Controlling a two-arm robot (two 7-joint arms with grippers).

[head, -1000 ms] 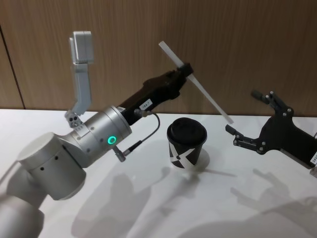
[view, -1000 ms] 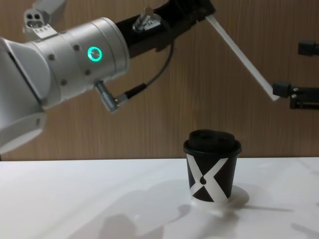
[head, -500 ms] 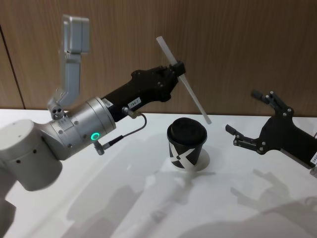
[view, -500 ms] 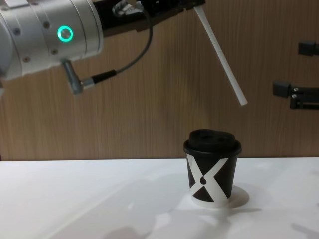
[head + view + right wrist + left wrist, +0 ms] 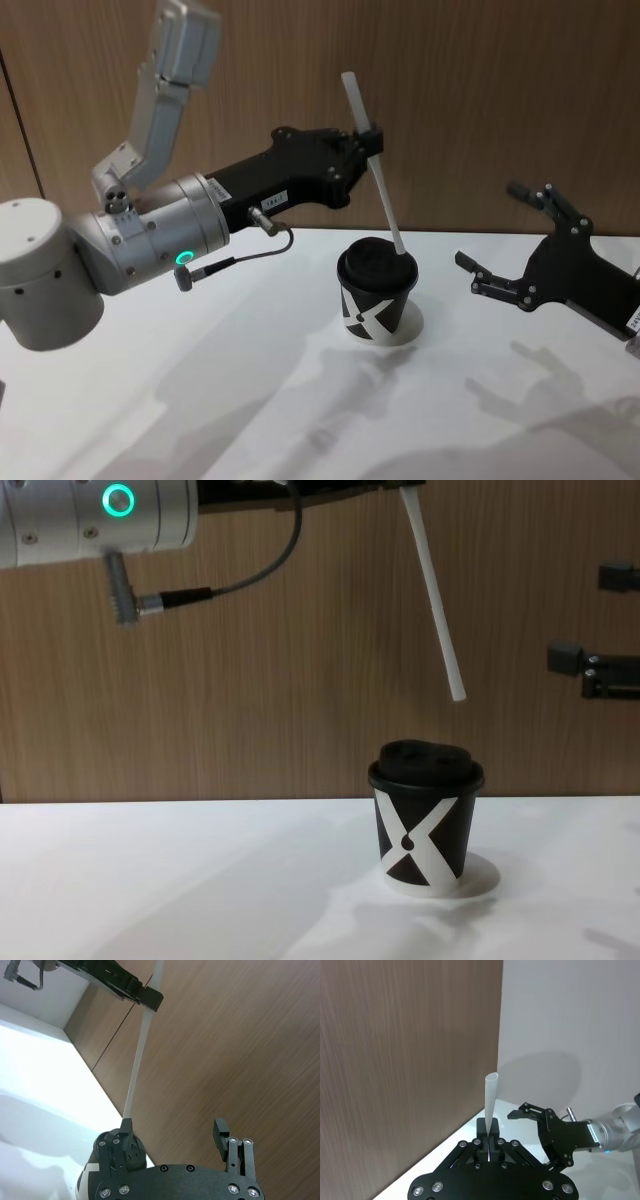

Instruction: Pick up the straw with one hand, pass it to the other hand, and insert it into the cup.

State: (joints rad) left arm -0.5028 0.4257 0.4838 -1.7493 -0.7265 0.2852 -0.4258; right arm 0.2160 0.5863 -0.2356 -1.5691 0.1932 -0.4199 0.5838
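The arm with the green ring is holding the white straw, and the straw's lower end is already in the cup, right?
Not quite. The left gripper does hold the straw, but the chest view shows its lower end hanging above the cup, apart from it, not in it. The right gripper sits open to the cup's right.

- On the cup [image 5: 425,825] you can make out one sign: a large white X-shaped mark [image 5: 411,842] on its black side.
- The left gripper [image 5: 372,140] carries a small white label [image 5: 271,199] on its black body; you cannot read its print.
- The right gripper [image 5: 487,225] bears a white sticker [image 5: 634,318], likewise unreadable.
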